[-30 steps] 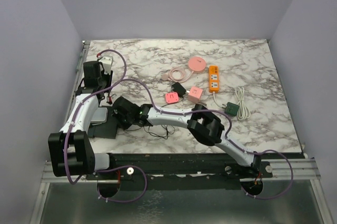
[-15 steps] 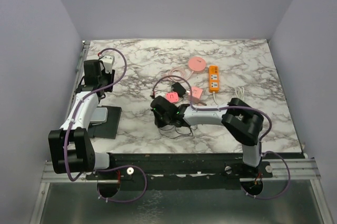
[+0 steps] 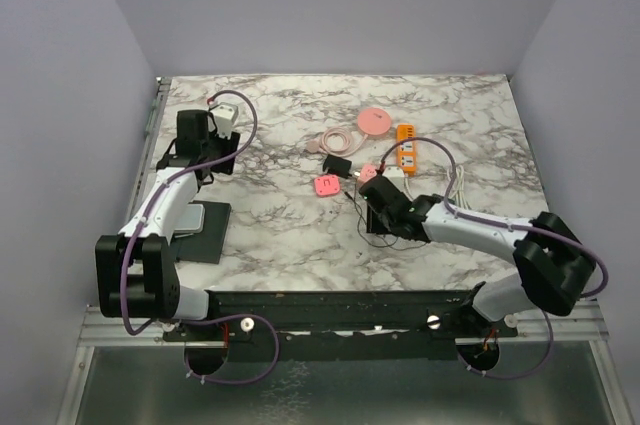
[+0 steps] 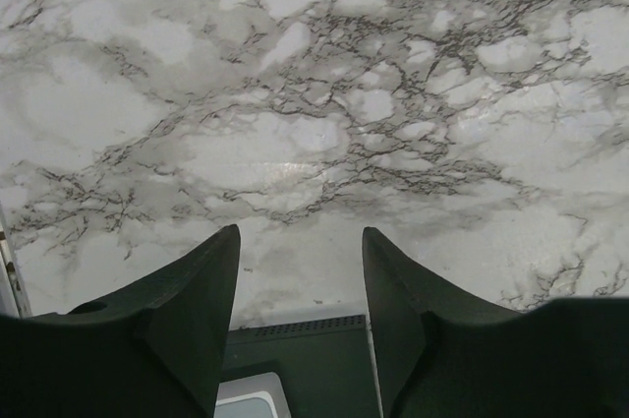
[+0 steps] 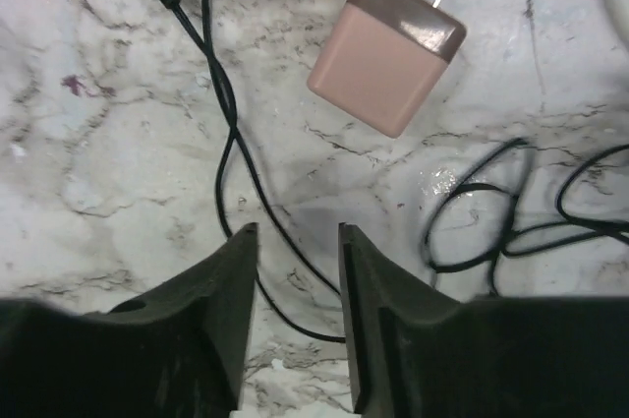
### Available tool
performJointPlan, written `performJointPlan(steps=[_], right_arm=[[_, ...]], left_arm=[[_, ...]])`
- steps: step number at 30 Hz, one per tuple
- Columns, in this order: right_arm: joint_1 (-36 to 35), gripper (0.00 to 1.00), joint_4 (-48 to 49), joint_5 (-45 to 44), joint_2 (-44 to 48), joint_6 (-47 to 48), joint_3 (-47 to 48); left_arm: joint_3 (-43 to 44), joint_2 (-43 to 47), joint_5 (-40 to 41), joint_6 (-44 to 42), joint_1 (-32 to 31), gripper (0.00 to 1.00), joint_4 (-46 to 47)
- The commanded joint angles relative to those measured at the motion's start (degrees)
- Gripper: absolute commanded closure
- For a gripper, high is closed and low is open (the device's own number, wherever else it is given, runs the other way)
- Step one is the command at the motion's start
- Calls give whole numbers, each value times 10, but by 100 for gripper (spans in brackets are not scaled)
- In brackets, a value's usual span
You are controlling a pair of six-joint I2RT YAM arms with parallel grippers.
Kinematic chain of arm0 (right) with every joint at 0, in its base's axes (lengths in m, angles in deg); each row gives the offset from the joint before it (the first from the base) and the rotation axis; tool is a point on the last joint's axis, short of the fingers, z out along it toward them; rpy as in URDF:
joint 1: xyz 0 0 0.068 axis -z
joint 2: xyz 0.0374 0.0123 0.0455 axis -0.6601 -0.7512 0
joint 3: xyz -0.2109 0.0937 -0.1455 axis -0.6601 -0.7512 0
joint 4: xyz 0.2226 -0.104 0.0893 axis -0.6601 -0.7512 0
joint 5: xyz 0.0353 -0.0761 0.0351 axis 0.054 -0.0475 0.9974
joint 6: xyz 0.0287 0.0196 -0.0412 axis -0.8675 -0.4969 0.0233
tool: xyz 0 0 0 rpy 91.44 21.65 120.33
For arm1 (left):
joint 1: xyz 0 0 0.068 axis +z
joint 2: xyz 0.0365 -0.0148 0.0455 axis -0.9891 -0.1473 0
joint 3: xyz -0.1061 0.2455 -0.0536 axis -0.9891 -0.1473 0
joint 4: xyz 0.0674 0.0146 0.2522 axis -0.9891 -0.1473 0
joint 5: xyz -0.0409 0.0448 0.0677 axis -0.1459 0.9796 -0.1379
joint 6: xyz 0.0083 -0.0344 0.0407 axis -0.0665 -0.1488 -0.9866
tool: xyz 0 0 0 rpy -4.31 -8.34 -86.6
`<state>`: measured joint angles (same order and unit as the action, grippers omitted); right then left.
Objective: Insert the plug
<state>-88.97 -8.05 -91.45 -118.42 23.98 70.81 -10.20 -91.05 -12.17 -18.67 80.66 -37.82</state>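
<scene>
the pink plug (image 5: 385,64), a small block with two metal prongs, lies flat on the marble table (image 3: 280,125), just beyond the right gripper (image 5: 295,270) in the wrist view, its prongs pointing away from the fingers. the right gripper hovers low with its jaws parted by a narrow gap and holding nothing; a thin black cable (image 5: 231,133) runs over the marble below and passes under the gap. more loops of thin black wire (image 5: 491,221) lie to the right of the plug. from above, the plug is hidden under the right gripper, nearer the front than the orange power strip (image 3: 405,148), which lies near the far right of the table, with a black adapter (image 3: 337,166) and a flat pink piece (image 3: 326,185) close by on the left. a round pink disc (image 3: 376,121) with a coiled pink cord rests farther back. the left gripper (image 4: 300,261) is well apart from all this, at the table's left side, jaws spread wide over bare marble and gripping nothing, with a dark pad (image 3: 195,230) near the arm behind it.
</scene>
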Motion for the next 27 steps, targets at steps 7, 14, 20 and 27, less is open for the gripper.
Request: performJointPlan(steps=[7, 14, 20, 27], right_arm=[[85, 19, -78, 17, 34, 119, 199], [186, 1, -81, 19, -160, 163, 383], [201, 10, -99, 32, -307, 143, 508], [202, 32, -87, 52, -383, 111, 543]], left_arm=[[66, -39, -23, 27, -23, 37, -10], [87, -55, -25, 33, -23, 36, -12], [97, -65, -29, 24, -29, 36, -18], [100, -70, -29, 19, -29, 37, -18]])
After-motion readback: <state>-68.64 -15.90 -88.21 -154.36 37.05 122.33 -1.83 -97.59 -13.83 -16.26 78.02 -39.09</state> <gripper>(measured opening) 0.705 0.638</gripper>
